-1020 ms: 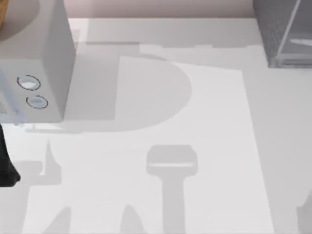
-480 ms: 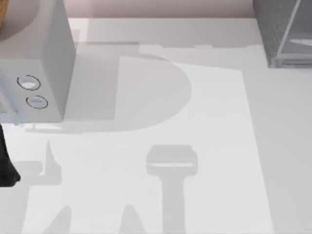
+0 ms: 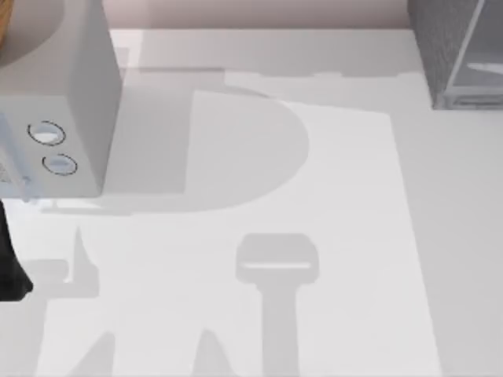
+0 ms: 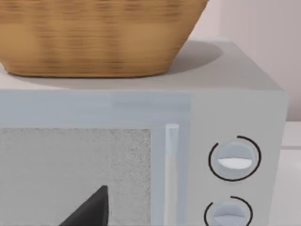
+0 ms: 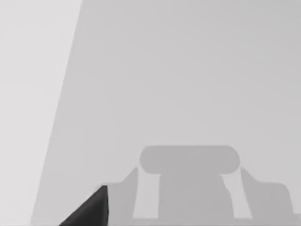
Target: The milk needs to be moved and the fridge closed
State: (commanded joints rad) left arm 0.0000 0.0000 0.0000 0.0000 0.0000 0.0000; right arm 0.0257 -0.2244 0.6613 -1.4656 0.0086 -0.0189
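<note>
The left arm (image 3: 12, 267) sits low at the table's left edge, its gripper (image 4: 89, 209) facing the microwave (image 4: 141, 155) close ahead; finger state indiscernible.

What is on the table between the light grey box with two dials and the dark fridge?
In the top view, nothing stands between the box with two dials and the fridge: that stretch of table is bare, crossed by shadows.
</note>
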